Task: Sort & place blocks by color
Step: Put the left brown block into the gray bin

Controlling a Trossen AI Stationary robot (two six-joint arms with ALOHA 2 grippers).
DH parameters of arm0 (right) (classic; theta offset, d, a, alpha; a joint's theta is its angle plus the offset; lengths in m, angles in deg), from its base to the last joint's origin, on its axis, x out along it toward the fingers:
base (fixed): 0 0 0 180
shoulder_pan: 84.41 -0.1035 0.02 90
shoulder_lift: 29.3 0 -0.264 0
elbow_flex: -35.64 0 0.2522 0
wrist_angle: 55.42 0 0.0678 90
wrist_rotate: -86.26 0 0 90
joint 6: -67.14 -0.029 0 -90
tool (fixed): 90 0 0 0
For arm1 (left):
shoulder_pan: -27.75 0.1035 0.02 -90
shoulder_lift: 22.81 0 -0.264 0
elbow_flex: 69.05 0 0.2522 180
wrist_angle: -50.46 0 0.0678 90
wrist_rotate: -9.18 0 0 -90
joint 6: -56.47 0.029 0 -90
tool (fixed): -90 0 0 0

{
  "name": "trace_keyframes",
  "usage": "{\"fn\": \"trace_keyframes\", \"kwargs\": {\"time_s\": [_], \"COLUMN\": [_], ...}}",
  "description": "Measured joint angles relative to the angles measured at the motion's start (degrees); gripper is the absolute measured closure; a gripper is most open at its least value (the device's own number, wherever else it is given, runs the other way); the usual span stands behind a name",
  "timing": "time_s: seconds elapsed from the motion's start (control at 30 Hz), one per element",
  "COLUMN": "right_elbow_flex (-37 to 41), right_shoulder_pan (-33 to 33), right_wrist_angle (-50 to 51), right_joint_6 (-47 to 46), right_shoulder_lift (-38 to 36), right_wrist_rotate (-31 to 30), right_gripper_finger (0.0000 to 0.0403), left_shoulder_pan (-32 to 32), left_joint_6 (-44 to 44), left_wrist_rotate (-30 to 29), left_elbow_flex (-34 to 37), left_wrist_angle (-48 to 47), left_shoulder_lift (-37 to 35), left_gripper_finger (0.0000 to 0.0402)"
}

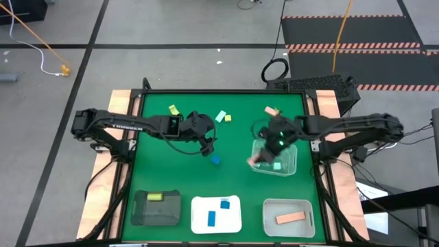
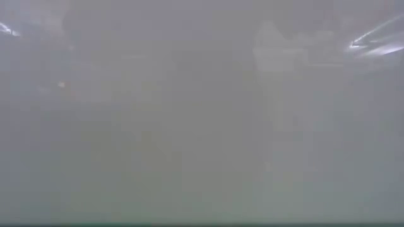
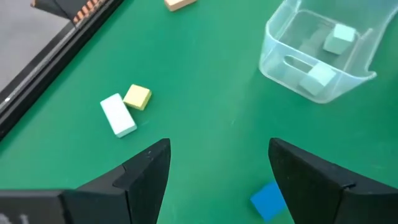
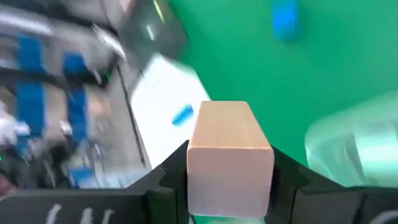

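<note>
My left gripper (image 3: 217, 149) stands open above the green mat near mid-table (image 1: 208, 149). A blue block (image 3: 268, 200) lies flat on the mat just under it, close to one finger. My right gripper (image 4: 229, 186) is shut on a tan-pink block (image 4: 229, 155) over the left rim of a clear tray (image 1: 274, 159) that holds two mint blocks (image 3: 339, 38). Loose on the mat are a mint block (image 3: 118, 114) beside a yellow one (image 3: 137, 97), another yellow one (image 1: 173, 109) and a tan one (image 1: 272, 110). The low view shows nothing. My right gripper pinches the tan-pink block by two opposite sides (image 4: 193, 168) between its two fingers, and the block's free end sticks out past the fingertips. The fingers slant down toward the near side. The block (image 1: 255, 160) is lifted clear of the mat.
Along the near edge stand a dark tray (image 1: 140, 213) with a yellow-green block, a white tray (image 1: 233, 219) with two blue blocks, and a pale tray (image 1: 269, 209) with a tan bar (image 1: 290, 217). The mat is bare between these trays and the loose blue block and the clear tray.
</note>
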State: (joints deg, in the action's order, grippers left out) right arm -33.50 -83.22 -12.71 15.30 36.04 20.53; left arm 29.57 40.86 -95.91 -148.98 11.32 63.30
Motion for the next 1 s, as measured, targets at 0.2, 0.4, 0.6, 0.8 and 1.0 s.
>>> {"fn": "trace_keyframes", "kwargs": {"time_s": [0.2,0.4,0.6,0.8,1.0], "right_elbow_flex": [0.0,0.0,0.0,0.7,5.8], "right_shoulder_pan": [-12.5,-23.2,-28.2,-32.6,-38.3], "right_wrist_angle": [13.8,13.1,13.3,12.0,2.9], "right_joint_6": [-4.7,-13.1,-14.9,-13.2,-9.0], "right_shoulder_lift": [-2.4,-2.3,-2.3,-2.4,-2.3], "right_wrist_rotate": [1.5,1.9,1.2,1.2,1.1], "right_gripper_finger": [0.0287,0.0287,0.0277,0.0281,0.0279], "left_shoulder_pan": [1.3,1.8,1.8,1.8,1.8], "left_joint_6": [-1.9,-4.1,-5.4,-7.0,-8.7], "left_wrist_rotate": [0.0,0.0,0.0,0.0,0.0], "left_elbow_flex": [0.0,0.0,0.0,0.0,0.0], "left_wrist_angle": [-0.2,-0.2,-0.2,-0.2,-0.5], "left_shoulder_lift": [0.0,0.0,0.0,0.0,0.0], "left_gripper_finger": [0.0128,0.0128,0.0128,0.0128,0.0128]}}
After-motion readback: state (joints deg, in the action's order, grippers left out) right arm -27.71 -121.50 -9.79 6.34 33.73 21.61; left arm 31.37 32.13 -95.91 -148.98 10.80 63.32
